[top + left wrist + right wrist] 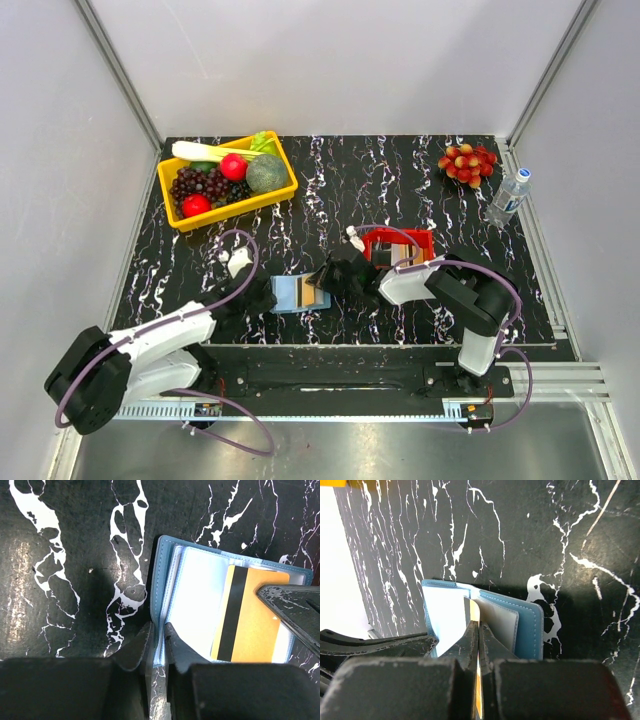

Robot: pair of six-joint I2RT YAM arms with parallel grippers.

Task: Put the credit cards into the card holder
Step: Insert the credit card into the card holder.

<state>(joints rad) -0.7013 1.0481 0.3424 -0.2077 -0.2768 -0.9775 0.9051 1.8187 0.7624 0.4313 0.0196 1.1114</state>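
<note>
Marble table (380, 180) is bearing the card holder (190, 590); left gripper (159, 630) is pinching its cover; right gripper (479, 625), clamping 1 gold card (255, 625), is needing level, square entry

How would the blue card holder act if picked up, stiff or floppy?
Probably floppy: the card holder is thin folded covers with loose clear pockets. It may swing shut, perhaps why the left hand pinches one edge. Likely light, so a push would slide it across the table.

The card holder (159, 580) looks matt stitched leatherette, the gold card (247, 630) glossy plastic.
</note>
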